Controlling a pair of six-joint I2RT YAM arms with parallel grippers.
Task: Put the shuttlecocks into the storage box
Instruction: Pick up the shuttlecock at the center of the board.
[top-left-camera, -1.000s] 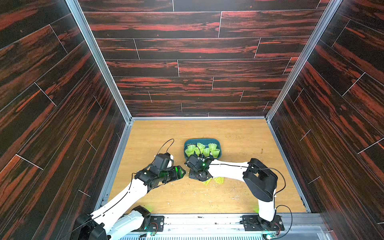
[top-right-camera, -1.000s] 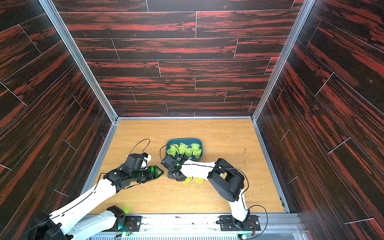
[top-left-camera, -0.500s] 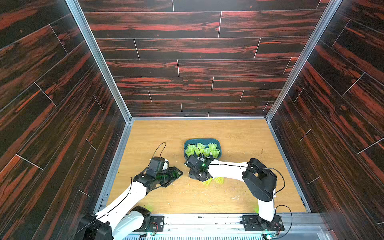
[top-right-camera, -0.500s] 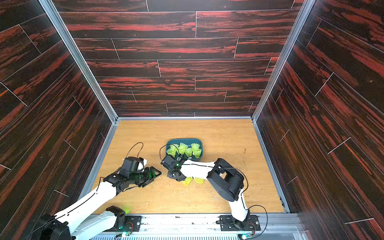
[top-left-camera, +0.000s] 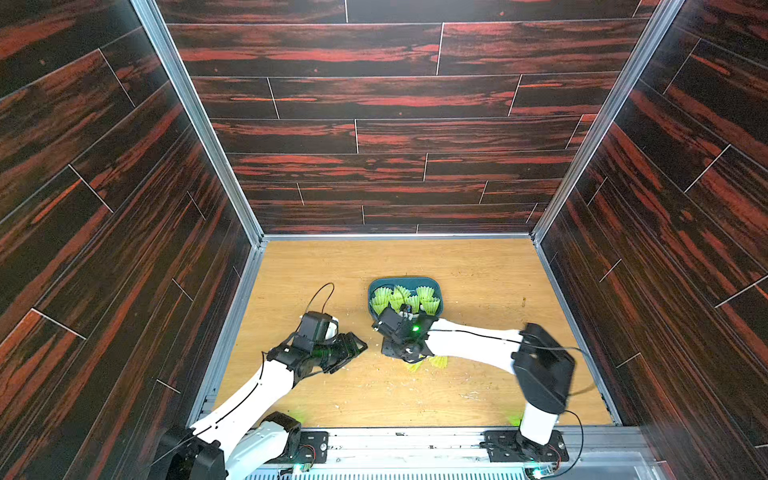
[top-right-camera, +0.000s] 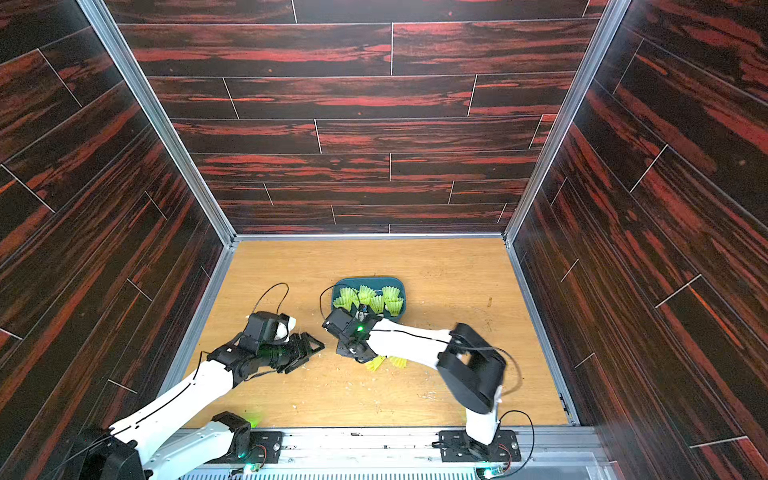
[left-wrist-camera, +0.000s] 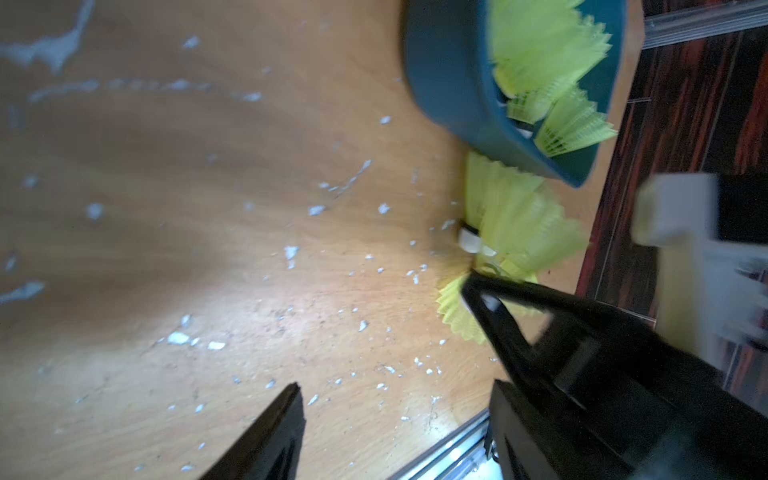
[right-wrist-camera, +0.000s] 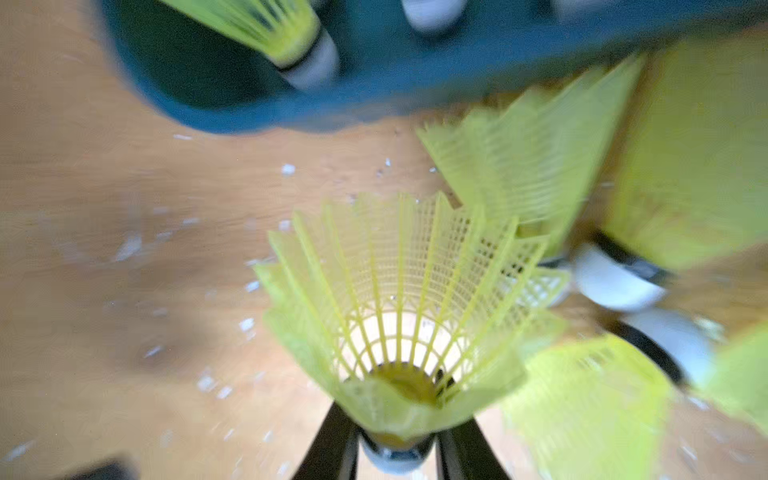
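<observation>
My left gripper (top-left-camera: 355, 353) hangs to the left of the storage box (top-left-camera: 415, 281) and nearer my base than it, jaws spread apart with nothing between them. My right gripper (right-wrist-camera: 397, 451) sits just in front of the box, clamped on the cork end of one shuttlecock (right-wrist-camera: 386, 270) whose skirt flares toward the box. Several shuttlecocks (top-left-camera: 405, 300) lie inside the box. A few loose shuttlecocks (top-left-camera: 439, 361) rest on the table (top-left-camera: 316, 270) just in front of the box, under my right arm

shuttlecocks (right-wrist-camera: 399, 299) netted plastic skirts; storage box (left-wrist-camera: 453, 83) smooth plastic; table (top-left-camera: 332, 270) matt wood grain; frame (top-left-camera: 198, 120) brushed metal
</observation>
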